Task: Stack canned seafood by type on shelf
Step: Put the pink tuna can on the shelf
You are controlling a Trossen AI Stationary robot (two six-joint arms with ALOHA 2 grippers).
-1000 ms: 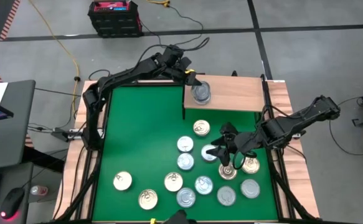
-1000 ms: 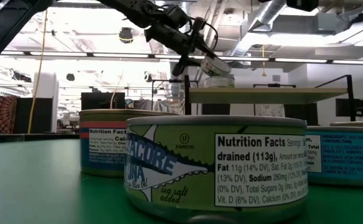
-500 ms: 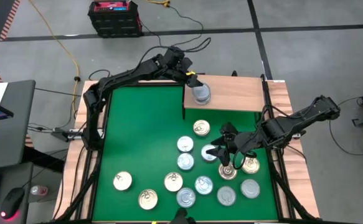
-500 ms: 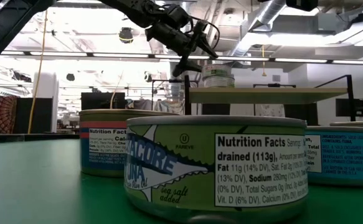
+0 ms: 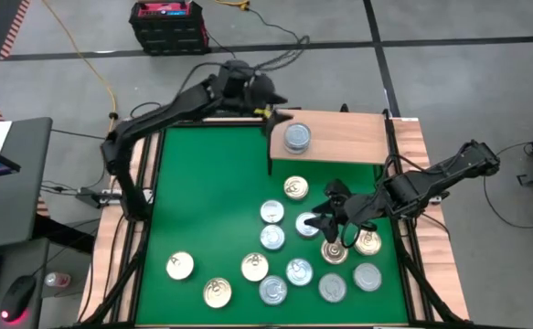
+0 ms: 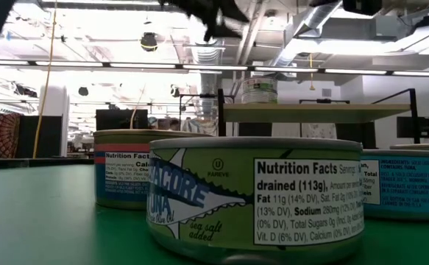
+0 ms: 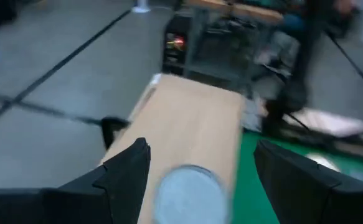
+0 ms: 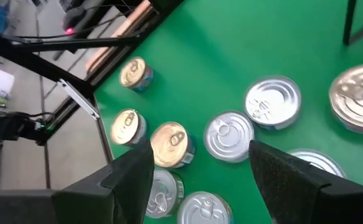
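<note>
A silver-lidded stack of cans (image 5: 296, 137) stands on the shelf (image 5: 348, 137); other tins (image 5: 289, 265) lie scattered below.

The left gripper (image 5: 272, 111), which was at the tins (image 5: 296, 138) stacked on the shelf (image 5: 357, 137), has let go, risen and drawn back past the shelf's rear corner, fingers spread.

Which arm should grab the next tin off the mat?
Probably the right. The right gripper hangs open over the cluster of loose tins on the green mat. The left gripper, also open, is up at the shelf beside the stacked tins.
</note>
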